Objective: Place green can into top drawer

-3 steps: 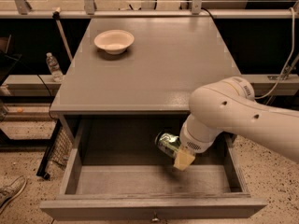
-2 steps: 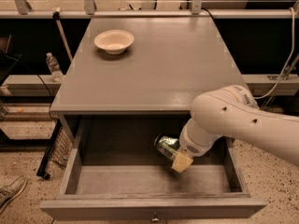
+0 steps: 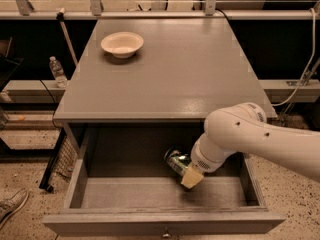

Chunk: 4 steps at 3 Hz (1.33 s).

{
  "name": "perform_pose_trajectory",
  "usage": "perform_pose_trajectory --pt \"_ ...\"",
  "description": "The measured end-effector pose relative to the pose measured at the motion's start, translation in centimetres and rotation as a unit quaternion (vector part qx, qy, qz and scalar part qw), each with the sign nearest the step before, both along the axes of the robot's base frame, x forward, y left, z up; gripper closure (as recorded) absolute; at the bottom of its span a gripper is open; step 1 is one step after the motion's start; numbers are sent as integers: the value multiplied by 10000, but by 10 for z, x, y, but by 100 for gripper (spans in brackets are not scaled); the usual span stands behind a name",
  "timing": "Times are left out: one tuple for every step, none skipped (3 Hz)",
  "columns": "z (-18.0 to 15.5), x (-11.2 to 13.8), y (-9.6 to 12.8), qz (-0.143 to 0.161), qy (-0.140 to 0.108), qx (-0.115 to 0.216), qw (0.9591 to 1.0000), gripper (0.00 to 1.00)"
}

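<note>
Green can (image 3: 177,162) in hand (image 3: 185,170), inside drawer (image 3: 131,192)

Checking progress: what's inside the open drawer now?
The green can, tilted, held by the claw inside the top drawer. The arm hides the can's right end and the floor beneath.

Robot lab, speckled floor (image 3: 295,209), metal railing (image 3: 150,15), end effector (image 3: 188,172) in top drawer (image 3: 125,194)

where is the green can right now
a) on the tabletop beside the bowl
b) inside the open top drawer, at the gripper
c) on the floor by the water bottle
b: the green can is held tilted in the gripper, down inside the open top drawer.
</note>
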<state>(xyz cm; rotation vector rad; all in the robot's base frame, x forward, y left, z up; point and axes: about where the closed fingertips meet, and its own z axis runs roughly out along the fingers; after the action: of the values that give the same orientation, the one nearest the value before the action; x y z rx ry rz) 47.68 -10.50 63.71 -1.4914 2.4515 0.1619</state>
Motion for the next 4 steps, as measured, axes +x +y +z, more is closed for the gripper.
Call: perform_pose_trajectory --pt "1 0 0 6 -10 -9 10000 68" --pt "2 -1 0 11 -19 -17 10000 37" --pt "3 -1 0 15 -25 -22 10000 13" --pt "4 -2 0 18 -31 -28 10000 0"
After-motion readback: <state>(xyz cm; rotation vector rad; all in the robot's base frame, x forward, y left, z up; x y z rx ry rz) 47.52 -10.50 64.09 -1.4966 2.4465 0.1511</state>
